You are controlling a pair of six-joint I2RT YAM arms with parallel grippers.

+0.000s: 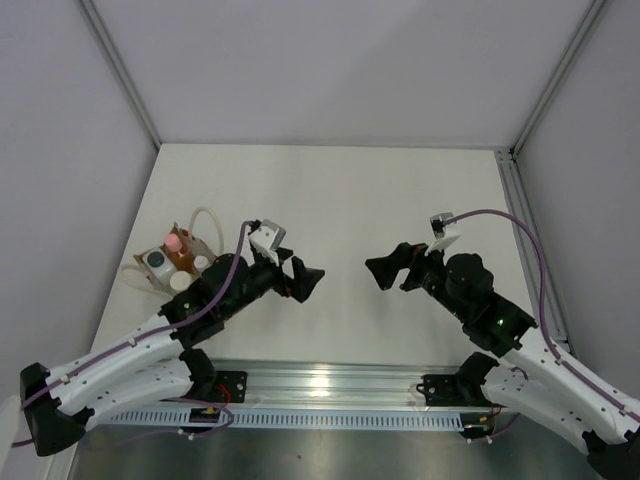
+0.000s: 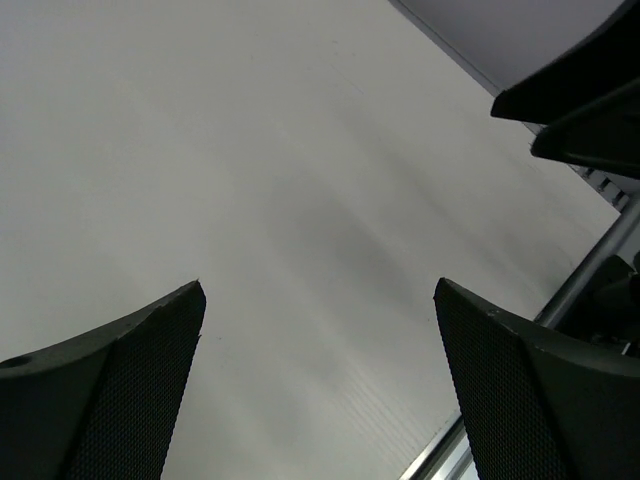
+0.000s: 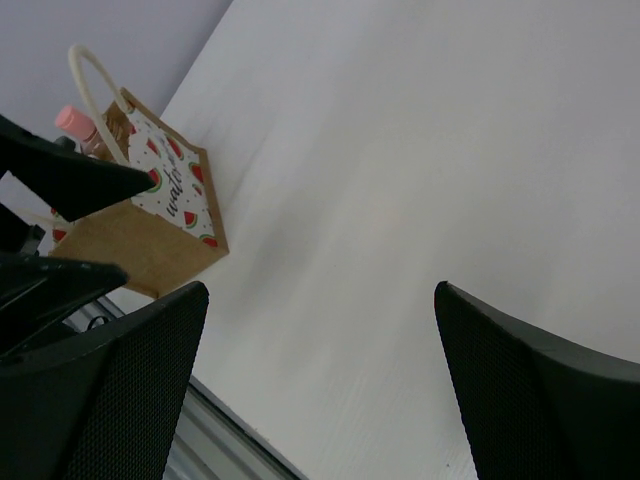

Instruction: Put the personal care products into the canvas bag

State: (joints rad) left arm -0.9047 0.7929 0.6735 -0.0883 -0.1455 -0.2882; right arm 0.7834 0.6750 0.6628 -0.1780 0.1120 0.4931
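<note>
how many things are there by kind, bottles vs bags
bottles: 4, all inside the bag
bag: 1
total: 5

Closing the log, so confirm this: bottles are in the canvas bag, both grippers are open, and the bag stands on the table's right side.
Wrong side: the top external view shows the canvas bag on the left side of the table. The rest holds: bottles in it, left gripper and right gripper open.
</note>
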